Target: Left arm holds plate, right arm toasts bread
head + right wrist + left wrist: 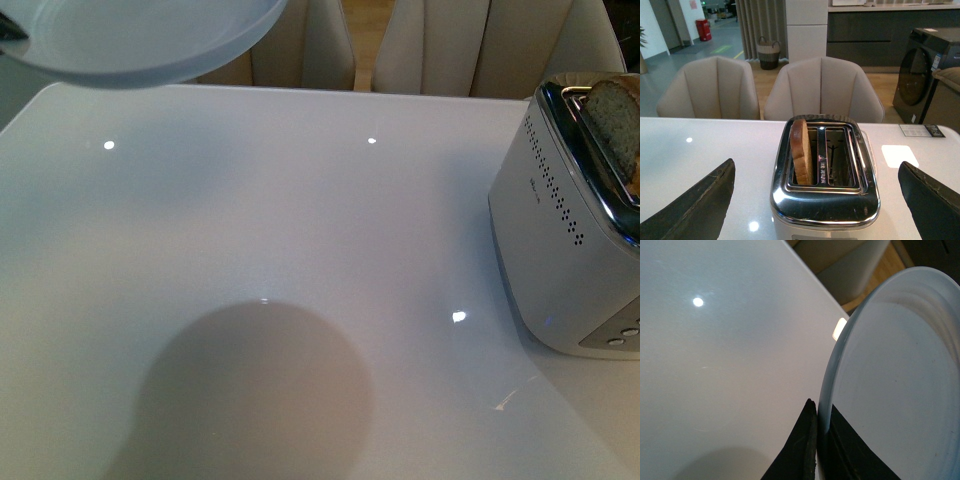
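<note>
High over the table's far left corner hangs the pale blue plate (150,40), tilted. In the left wrist view my left gripper (819,412) is shut on the plate (890,380), one black finger on each side of its rim. The bread (615,120) stands upright in one slot of the silver toaster (560,230) at the table's right edge, its top sticking out. In the right wrist view the bread (801,150) fills one slot of the toaster (825,200) and the other slot is empty. My right gripper (816,164) is open, its fingers (700,210) spread wider than the toaster and touching nothing.
The white glossy table (300,220) carries the plate's round shadow (250,390) near its front. Beige chairs (822,85) stand behind the far edge. A dark card (897,155) lies beside the toaster. A dark washing machine (925,70) stands further back.
</note>
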You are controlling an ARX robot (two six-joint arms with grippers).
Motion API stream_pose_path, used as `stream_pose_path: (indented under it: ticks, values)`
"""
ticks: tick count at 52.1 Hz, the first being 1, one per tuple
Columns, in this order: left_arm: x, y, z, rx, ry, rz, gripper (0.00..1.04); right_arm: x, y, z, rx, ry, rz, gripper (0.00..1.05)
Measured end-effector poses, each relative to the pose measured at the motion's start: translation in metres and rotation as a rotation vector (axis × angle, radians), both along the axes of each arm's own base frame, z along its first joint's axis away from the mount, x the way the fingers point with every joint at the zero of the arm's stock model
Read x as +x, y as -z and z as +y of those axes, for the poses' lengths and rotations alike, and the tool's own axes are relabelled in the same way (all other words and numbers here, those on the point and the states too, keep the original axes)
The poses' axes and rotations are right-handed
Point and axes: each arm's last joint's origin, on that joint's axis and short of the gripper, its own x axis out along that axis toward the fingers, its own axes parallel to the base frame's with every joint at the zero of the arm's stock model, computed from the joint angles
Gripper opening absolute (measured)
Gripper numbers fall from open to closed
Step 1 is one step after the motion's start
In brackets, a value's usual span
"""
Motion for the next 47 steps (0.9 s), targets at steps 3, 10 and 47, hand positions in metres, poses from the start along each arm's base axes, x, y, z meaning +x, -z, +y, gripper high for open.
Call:
stream_pose_path:
  ticks: [3, 10, 47]
  values:
    - [0.0, 0.01, 0.013, 0.014, -0.009, 0.015, 0.03, 0.0, 0.0, 0.0, 0.0, 0.0, 0.0, 0.96]
    - [-0.002, 0.039, 0.039, 0.04, -0.034, 0.065, 0.03, 0.0, 0.0, 0.0, 0.0, 0.0, 0.0, 0.96]
    - [-0.038, 0.198, 0.065, 0.141, 0.027, 0.208, 0.03, 0.0, 0.0, 0.0, 0.0, 0.0, 0.0, 0.96]
